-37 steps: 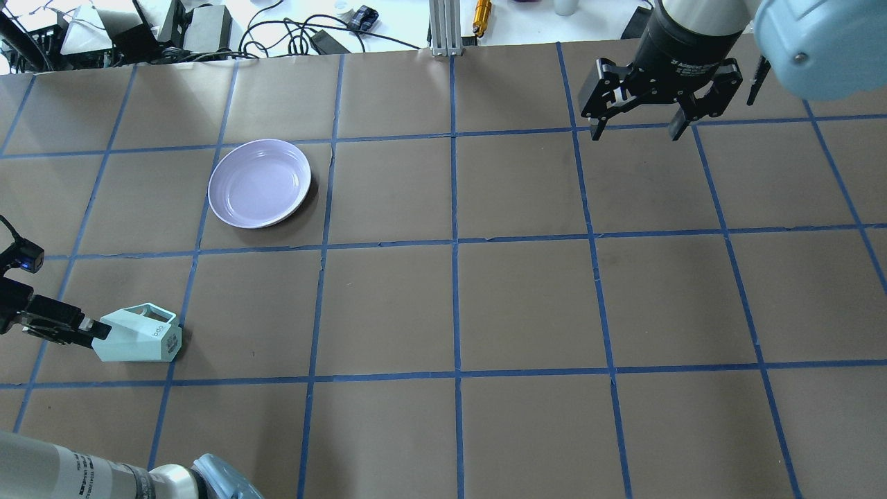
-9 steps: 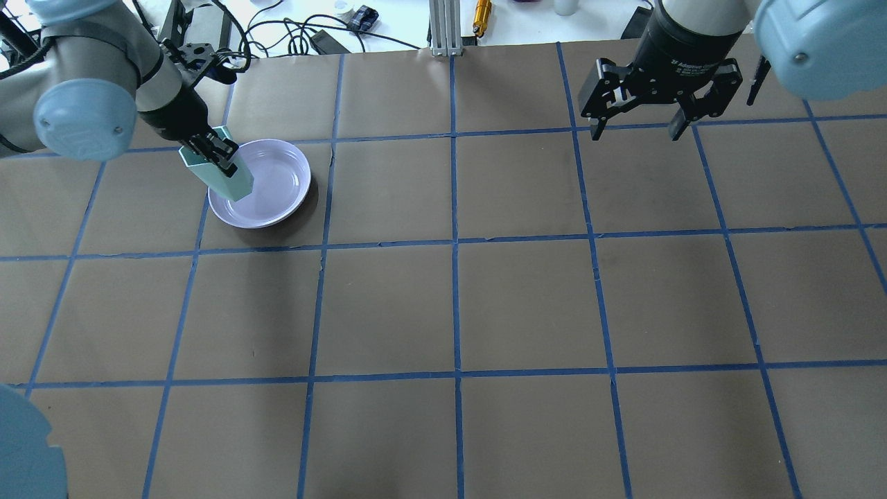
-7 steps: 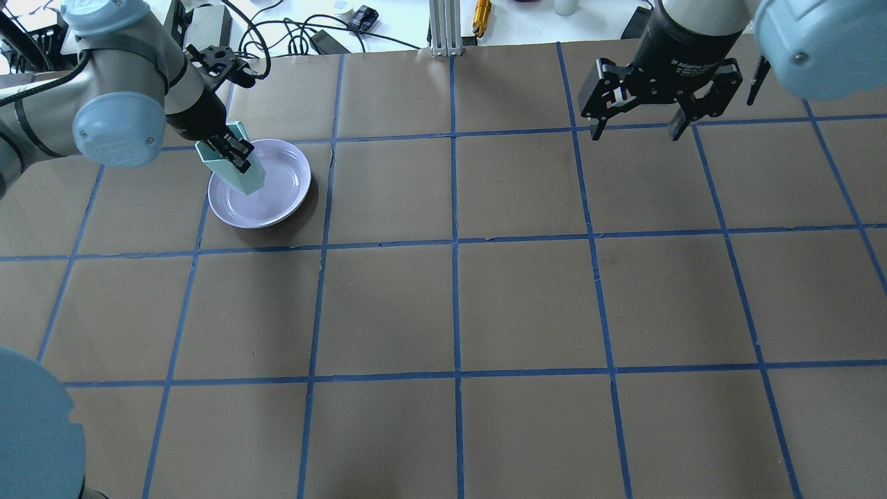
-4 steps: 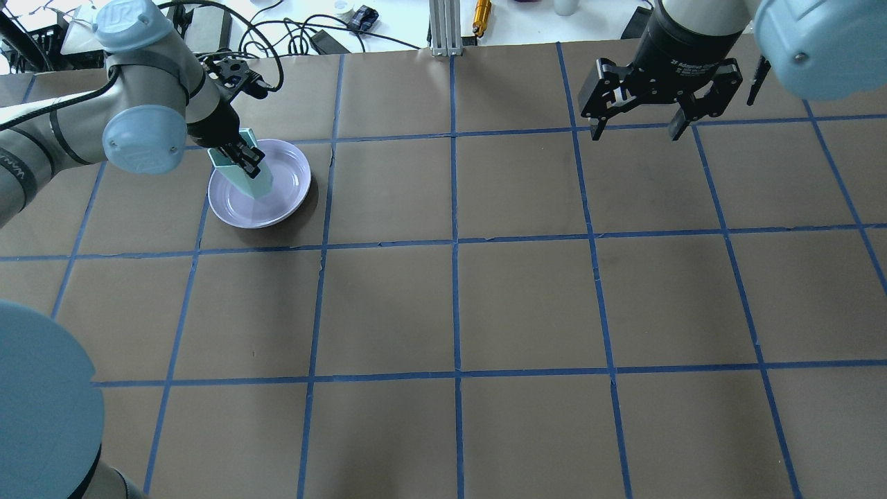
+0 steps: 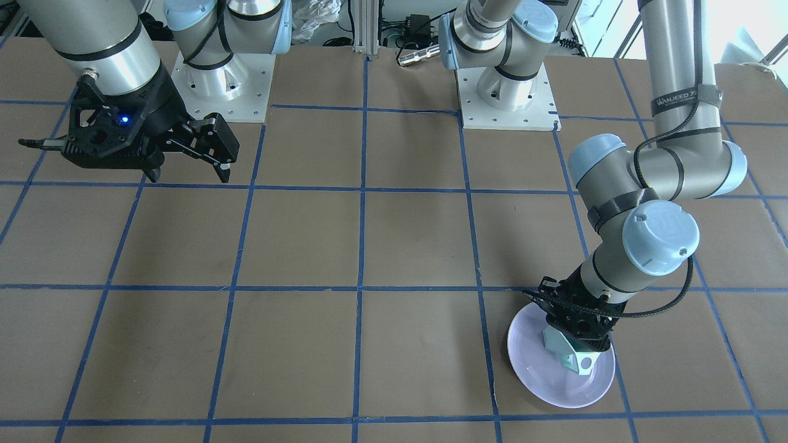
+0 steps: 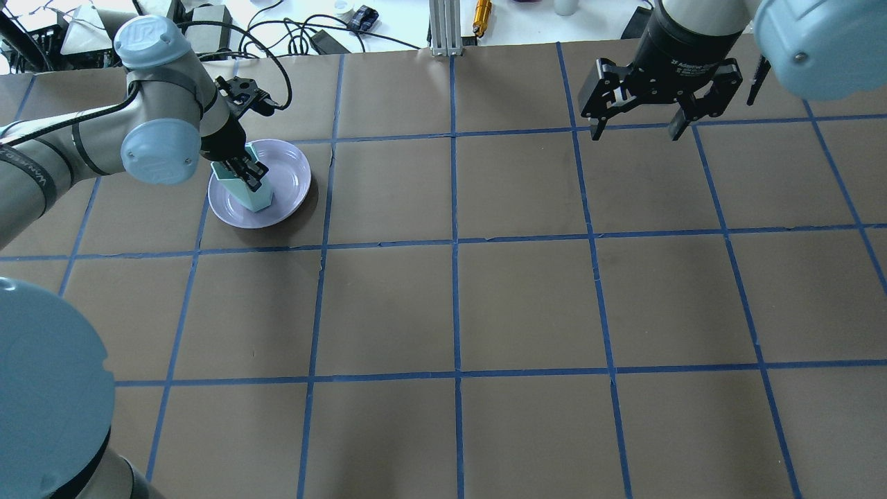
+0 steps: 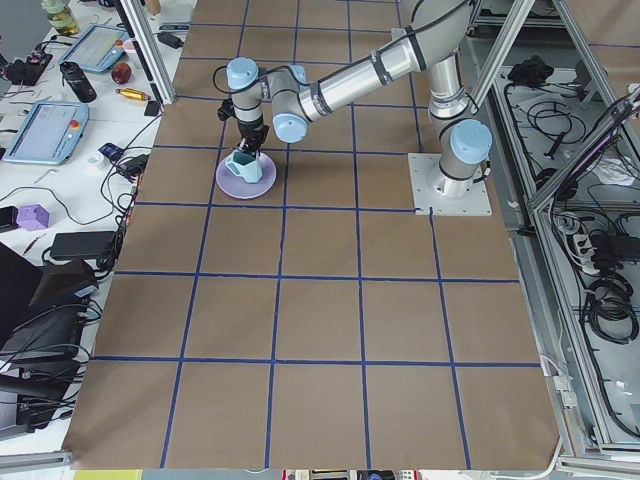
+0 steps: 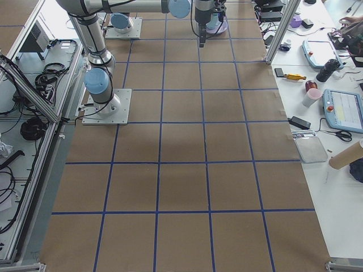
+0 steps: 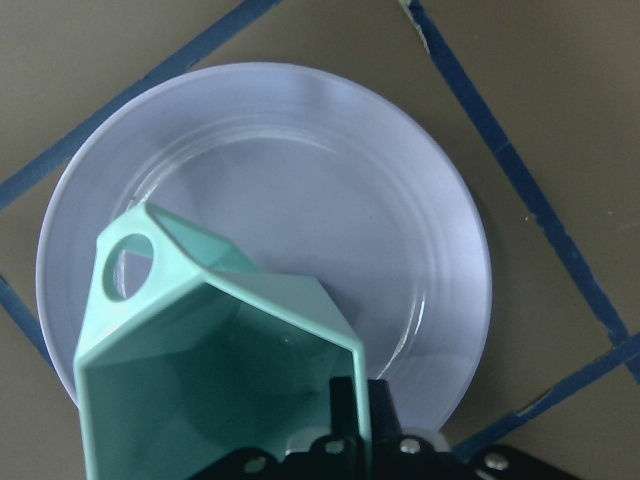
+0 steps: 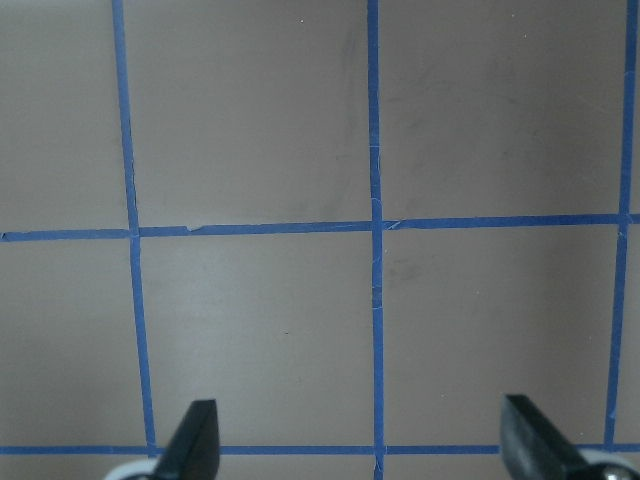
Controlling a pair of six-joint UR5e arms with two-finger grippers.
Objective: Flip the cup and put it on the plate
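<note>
The mint-green cup [image 6: 255, 196] hangs mouth up, slightly tilted, over the left part of the lavender plate [image 6: 292, 179]. My left gripper [image 6: 248, 173] is shut on the cup's rim, one finger inside and one outside. In the left wrist view the cup [image 9: 200, 360] shows its open mouth and its handle, with the plate [image 9: 320, 170] right beneath. I cannot tell whether the cup's base touches the plate. The front view shows the cup [image 5: 574, 358] inside the plate's rim [image 5: 542, 384]. My right gripper [image 6: 636, 132] is open and empty, far off at the back right.
Brown paper with a blue tape grid covers the table [image 6: 457, 305]. Cables and small devices lie beyond the far edge [image 6: 305, 31]. An aluminium post [image 6: 443, 28] stands at the middle of the far edge. The right wrist view shows only bare paper [image 10: 260, 120].
Five seconds ago the cup lay on its side at the near left. Over the last second my left gripper carried it from the plate's left rim further over the plate and lower. The right arm has not moved.
</note>
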